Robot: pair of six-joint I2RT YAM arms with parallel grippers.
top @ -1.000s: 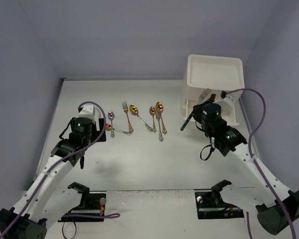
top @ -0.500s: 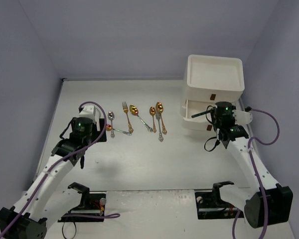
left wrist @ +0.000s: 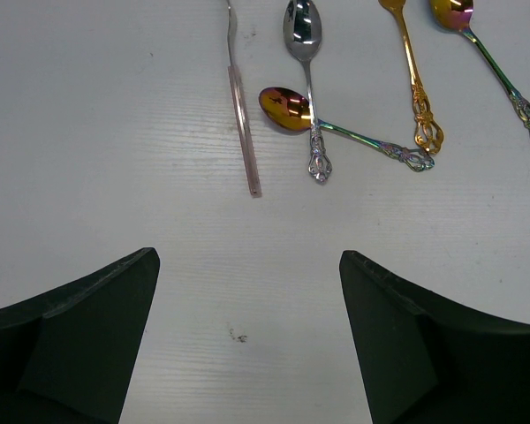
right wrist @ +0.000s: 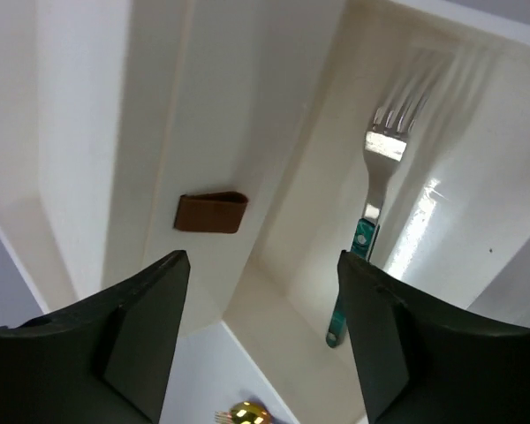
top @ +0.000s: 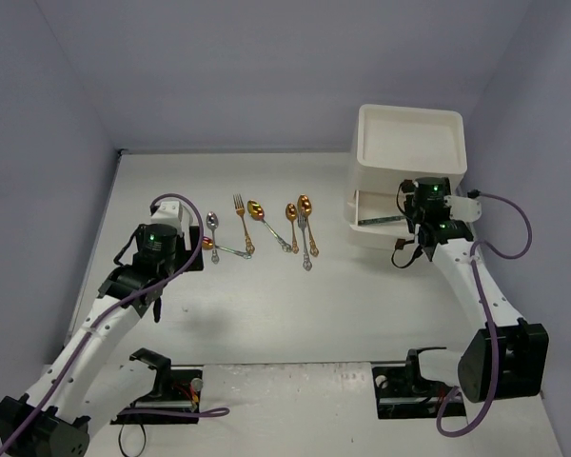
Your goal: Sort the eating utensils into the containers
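Right wrist view: the right fingers (right wrist: 141, 336) stand apart with nothing between them, pointed into an open drawer (right wrist: 477, 177) of the cream cabinet (top: 409, 143). A silver fork with a teal handle (right wrist: 375, 190) lies loose inside that drawer. It is ahead of the fingers and nearer the right-hand one, with its tines pointing away and touching neither finger. A small brown handle (right wrist: 211, 212) sits on a cabinet panel ahead of the left-hand finger. A bit of gold metal (right wrist: 243, 413) shows low between the fingers; what it rests in cannot be told.

From the left wrist, the left fingers (left wrist: 79, 344) are spread wide and hold nothing, above the bare white table (left wrist: 115, 221). Ahead of them, nearer the left-hand finger, lies a thin pinkish utensil (left wrist: 244, 132). Just beside it is a silver spoon (left wrist: 302, 26), bowl away from the fingers. A gold-bowled spoon with a rainbow handle (left wrist: 285, 108) crosses the silver spoon's stem and touches it. A gold handle (left wrist: 411, 71) lies farther toward the right-hand finger.

From above, a row of gold spoons and forks (top: 300, 224) lies on the table between the two pairs of fingers, well apart from the cabinet.
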